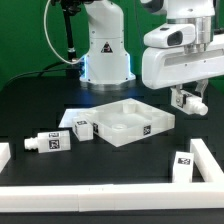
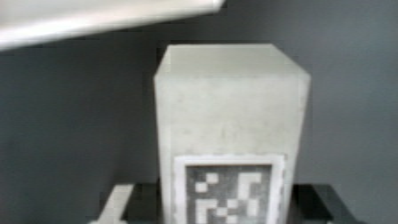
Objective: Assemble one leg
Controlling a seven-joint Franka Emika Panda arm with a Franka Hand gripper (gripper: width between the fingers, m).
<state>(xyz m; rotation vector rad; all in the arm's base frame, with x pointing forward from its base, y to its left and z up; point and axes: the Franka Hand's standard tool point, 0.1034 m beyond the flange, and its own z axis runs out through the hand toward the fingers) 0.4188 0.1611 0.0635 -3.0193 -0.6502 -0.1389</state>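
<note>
Since the two-finger gripper (image 1: 188,101) appears clenched on the small white rectangular plastic leg (image 2: 228,110), raised above the black counter (image 1: 40,115) near the exterior view's right edge, alignment matters most. Carry it over the counter just right of the large white square tray-like tabletop (image 1: 125,122) at mid-counter. Hold the leg level, lower it gently, and set it on the counter before opening the grip.

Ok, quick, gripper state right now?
The gripper: closed, holding a leg between its fingers.
</note>
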